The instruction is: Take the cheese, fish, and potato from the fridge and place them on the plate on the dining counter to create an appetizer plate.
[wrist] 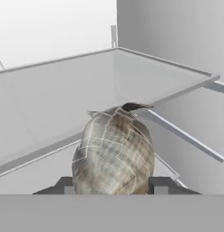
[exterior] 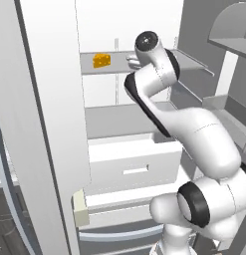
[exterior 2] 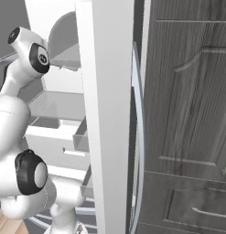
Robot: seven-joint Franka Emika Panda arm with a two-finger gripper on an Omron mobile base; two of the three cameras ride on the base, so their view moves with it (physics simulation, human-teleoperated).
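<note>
cheese (exterior: 101, 60) on fridge (exterior: 50, 124) shelf, fish (wrist: 114, 154) between gripper (wrist: 112, 186) tips, right of cheese

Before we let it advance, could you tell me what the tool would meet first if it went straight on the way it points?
The scaly silvery-grey fish, already between the tool's tips; beyond it, probably the grey fridge shelf, though depth is unclear.

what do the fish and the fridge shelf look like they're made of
Fish: looks like scaly skin, matte silvery-grey with brown tints, going by the pale lines tracing scale-like plates across it; it sits between the gripper's fingertips.
Fridge shelf: probably smooth plastic or frosted glass, flat pale grey, dull, with a darker trim strip along the front edge.
</note>
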